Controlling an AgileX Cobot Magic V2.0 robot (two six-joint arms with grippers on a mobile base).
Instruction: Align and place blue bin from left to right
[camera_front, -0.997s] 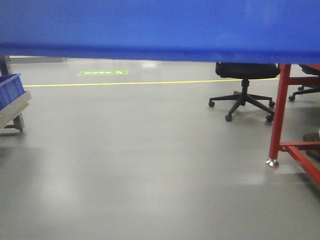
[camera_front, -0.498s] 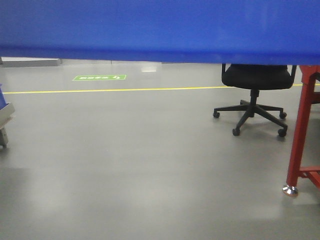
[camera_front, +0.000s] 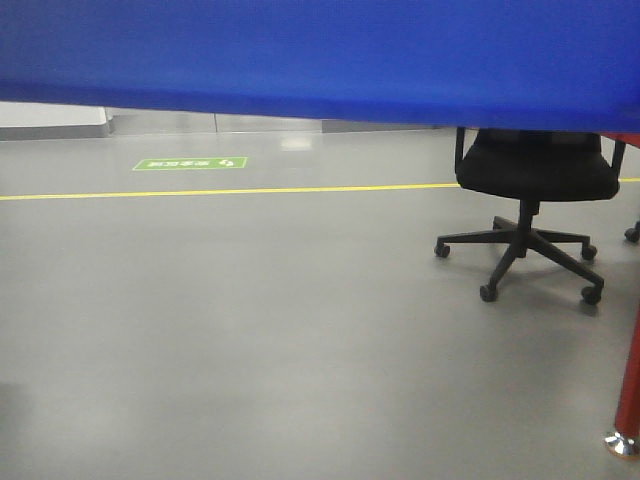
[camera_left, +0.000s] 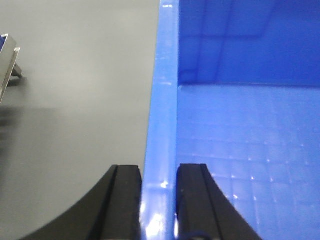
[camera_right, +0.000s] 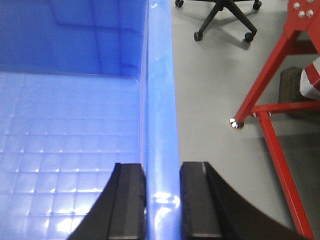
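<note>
Foreground: large bright-blue plastic bin (camera_front: 320, 60); left gripper (camera_left: 158, 200) pinches its left wall, right gripper (camera_right: 162, 200) its right wall. Behind, rightward: black swivel office chair (camera_front: 535, 170).

Blue bin (camera_left: 240, 150) with grid-patterned base; black chair (camera_front: 537, 165); red frame (camera_right: 270, 70).

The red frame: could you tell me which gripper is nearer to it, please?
Right. The right gripper clamps the blue bin wall facing the red frame; the left gripper clamps the opposite wall, farther away.
</note>
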